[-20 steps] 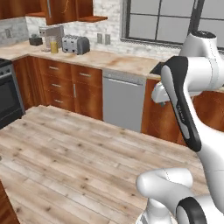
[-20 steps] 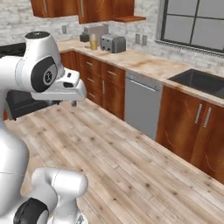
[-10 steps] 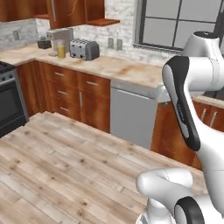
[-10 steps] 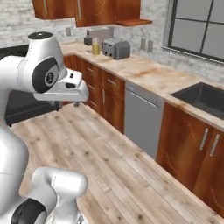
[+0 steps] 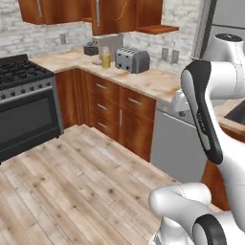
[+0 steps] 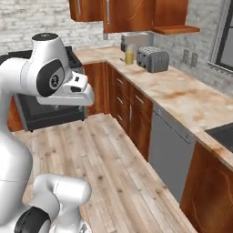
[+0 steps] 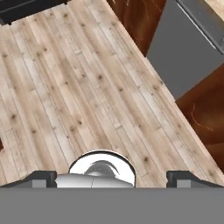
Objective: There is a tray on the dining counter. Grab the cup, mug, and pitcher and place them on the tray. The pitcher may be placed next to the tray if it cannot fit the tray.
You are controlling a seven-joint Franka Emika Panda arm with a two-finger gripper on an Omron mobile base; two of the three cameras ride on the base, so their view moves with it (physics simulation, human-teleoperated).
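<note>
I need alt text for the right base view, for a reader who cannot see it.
A white robot arm stands on a wood floor beside a marbled counter holding a silver toaster and a glass pitcher of amber liquid; a black stove sits behind.

Pitcher [image 5: 105,57] too small for detail, stove [image 5: 26,105] cut by left edge, sink [image 6: 222,135] cut off.

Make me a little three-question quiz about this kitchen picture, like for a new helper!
1. True or false: the toaster stands on the counter.
2. What stands just left of the toaster in the right base view? A) the pitcher of amber liquid B) a kettle C) a bowl
3. Fill in: the gripper fingers are wide ____ above the wood floor.

Key: 1 true; 2 A; 3 open.
</note>
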